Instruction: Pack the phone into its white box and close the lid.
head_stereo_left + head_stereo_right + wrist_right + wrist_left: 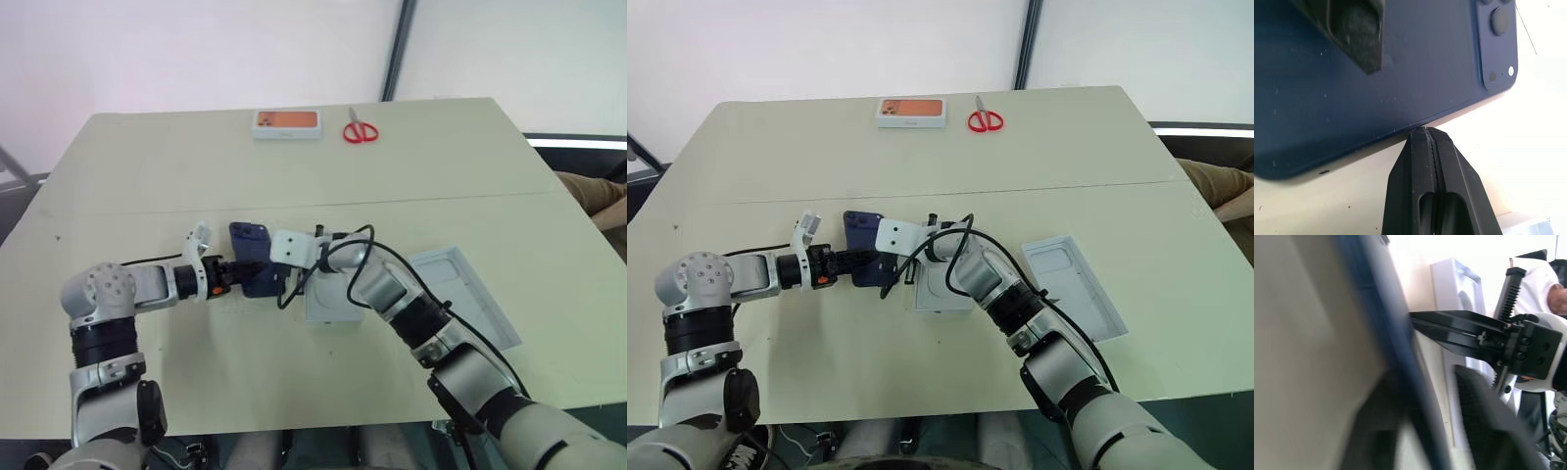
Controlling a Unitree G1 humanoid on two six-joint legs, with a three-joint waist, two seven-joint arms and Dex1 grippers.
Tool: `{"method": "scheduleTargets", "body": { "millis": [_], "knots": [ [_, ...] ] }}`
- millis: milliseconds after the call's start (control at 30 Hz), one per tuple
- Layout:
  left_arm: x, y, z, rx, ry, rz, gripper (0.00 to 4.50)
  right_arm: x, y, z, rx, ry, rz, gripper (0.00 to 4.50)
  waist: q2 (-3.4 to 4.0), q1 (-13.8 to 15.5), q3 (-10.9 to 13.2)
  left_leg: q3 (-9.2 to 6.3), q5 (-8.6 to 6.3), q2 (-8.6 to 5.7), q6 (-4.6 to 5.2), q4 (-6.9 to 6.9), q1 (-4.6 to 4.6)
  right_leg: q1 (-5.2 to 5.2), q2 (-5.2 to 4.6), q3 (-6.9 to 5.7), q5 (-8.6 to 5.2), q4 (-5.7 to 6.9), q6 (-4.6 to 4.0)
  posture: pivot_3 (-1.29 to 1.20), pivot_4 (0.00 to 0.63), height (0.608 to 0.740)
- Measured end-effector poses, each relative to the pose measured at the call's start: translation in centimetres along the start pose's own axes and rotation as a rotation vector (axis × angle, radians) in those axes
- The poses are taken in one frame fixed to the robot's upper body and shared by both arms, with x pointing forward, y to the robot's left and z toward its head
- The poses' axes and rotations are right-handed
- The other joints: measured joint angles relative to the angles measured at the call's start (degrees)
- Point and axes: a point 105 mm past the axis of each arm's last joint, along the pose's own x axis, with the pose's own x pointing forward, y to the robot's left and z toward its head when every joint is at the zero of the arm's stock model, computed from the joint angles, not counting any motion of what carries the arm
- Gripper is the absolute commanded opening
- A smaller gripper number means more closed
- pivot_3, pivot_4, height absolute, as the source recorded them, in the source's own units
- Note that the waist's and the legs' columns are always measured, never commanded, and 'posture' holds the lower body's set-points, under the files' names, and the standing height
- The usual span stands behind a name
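The dark navy phone [249, 239] hangs tilted just above the table, left of centre. My left gripper [245, 273] is closing on it: one of its pads [1359, 29] presses on the phone's back [1400, 73], and the left wrist view shows the phone edge-on [1386, 333] between the fingers. My right gripper [1425, 131] is shut, and its closed tips touch the phone's long edge without holding it. The white box [328, 305] lies on the table under my right forearm, partly hidden by it. The pale lid [462, 286] lies open side up to the box's right.
An orange-topped box [286, 122] and red scissors [360, 130] lie at the table's far edge. A black cable [338, 257] loops over my right wrist above the white box.
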Motion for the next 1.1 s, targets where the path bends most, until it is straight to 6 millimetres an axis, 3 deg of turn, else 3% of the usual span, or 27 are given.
{"method": "scheduleTargets", "body": {
  "millis": [267, 367, 700, 833, 933, 1033, 1100],
  "knots": [
    [0.2, 0.2, -0.1, -0.001, -0.008, -0.006, 0.65, 0.0, 0.0, 0.0, -0.002, 0.000, 0.000, 0.00, 0.00, 0.0, 0.0, -0.01, -0.03, 0.00, 0.05, 0.02, 0.00, 0.01, 0.00, -0.01, 0.00, 0.00, 0.00, 0.00, 0.150, 0.740],
    [0.2, 0.0, 0.0, -0.012, -0.015, -0.029, 0.03, 0.0, 0.0, -0.1, -0.001, 0.000, -0.001, 0.00, 0.00, 0.1, 0.0, -0.02, -0.03, 0.00, 0.06, 0.02, 0.01, 0.02, 0.00, -0.02, 0.00, 0.00, 0.00, 0.00, 0.150, 0.740],
    [0.1, 0.2, -0.1, -0.025, -0.029, -0.044, 0.03, -0.3, 0.1, -0.1, 0.053, -0.023, 0.012, 0.00, 0.00, 0.1, 0.0, -0.01, -0.04, 0.00, 0.07, 0.02, 0.00, 0.02, -0.01, -0.01, 0.00, 0.00, 0.00, 0.00, 0.150, 0.740],
    [-0.2, 0.1, 0.7, -0.029, -0.087, -0.069, 0.03, -1.2, 0.2, 0.2, 0.190, -0.111, 0.041, 0.00, -0.01, 0.1, 0.0, -0.02, -0.02, 0.00, 0.04, 0.09, -0.30, -0.04, 0.00, -0.01, 0.01, 0.04, 0.00, 0.00, 0.150, 0.740],
    [-1.1, -0.4, 1.5, -0.053, -0.154, -0.129, 0.03, -3.6, -0.9, 2.3, 0.329, -0.293, 0.071, 0.00, -0.02, 0.0, 0.0, -0.02, 0.02, 0.01, -0.02, 0.11, -0.41, -0.13, -0.01, -0.01, 0.01, 0.05, -0.01, 0.00, 0.150, 0.740],
    [-1.1, -1.3, 1.5, -0.075, -0.164, -0.205, 0.00, -6.3, -1.6, 4.9, 0.422, -0.467, 0.124, 0.91, -0.02, 0.1, 0.0, -0.03, -0.08, 0.01, 0.14, 0.11, -0.40, -0.09, -0.01, -0.03, 0.01, 0.04, -0.01, 0.00, 0.150, 0.740],
    [-1.0, -1.8, 1.3, -0.082, -0.157, -0.234, 0.00, -7.7, -0.9, 5.3, 0.397, -0.491, 0.172, 1.77, -0.02, 0.3, 0.0, -0.04, -0.12, -0.01, 0.21, 0.15, -0.40, -0.11, -0.03, -0.05, 0.01, 0.02, -0.01, 0.00, 0.150, 0.740]
  ]
}}
